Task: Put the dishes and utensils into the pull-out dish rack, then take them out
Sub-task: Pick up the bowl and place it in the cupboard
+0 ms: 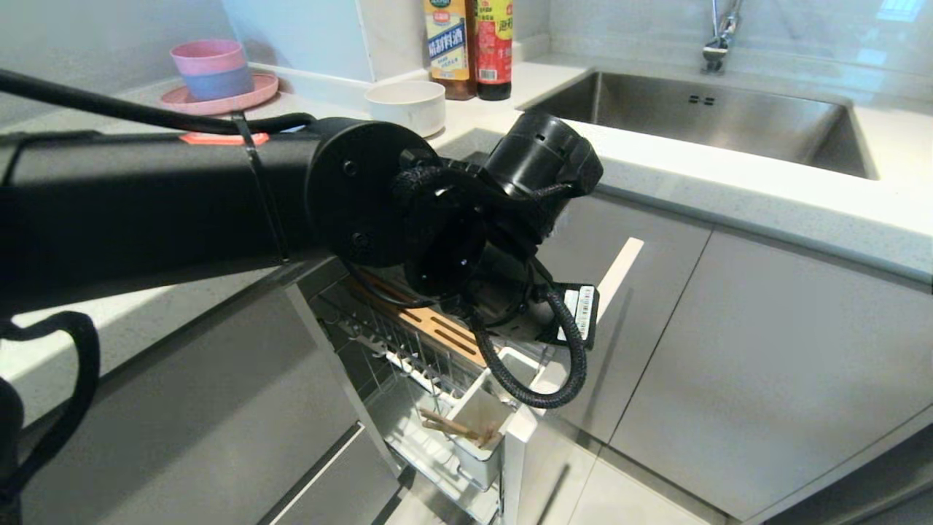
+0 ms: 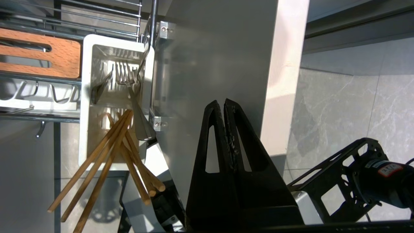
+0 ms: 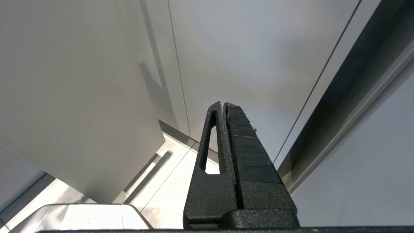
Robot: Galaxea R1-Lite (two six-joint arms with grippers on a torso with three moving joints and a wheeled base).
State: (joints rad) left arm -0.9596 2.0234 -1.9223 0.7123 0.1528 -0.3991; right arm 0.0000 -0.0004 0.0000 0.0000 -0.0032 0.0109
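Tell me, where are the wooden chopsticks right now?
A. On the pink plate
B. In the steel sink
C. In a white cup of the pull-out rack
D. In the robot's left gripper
C: the chopsticks lean in the white cup of the rack, by the fork; the left gripper is shut and empty.
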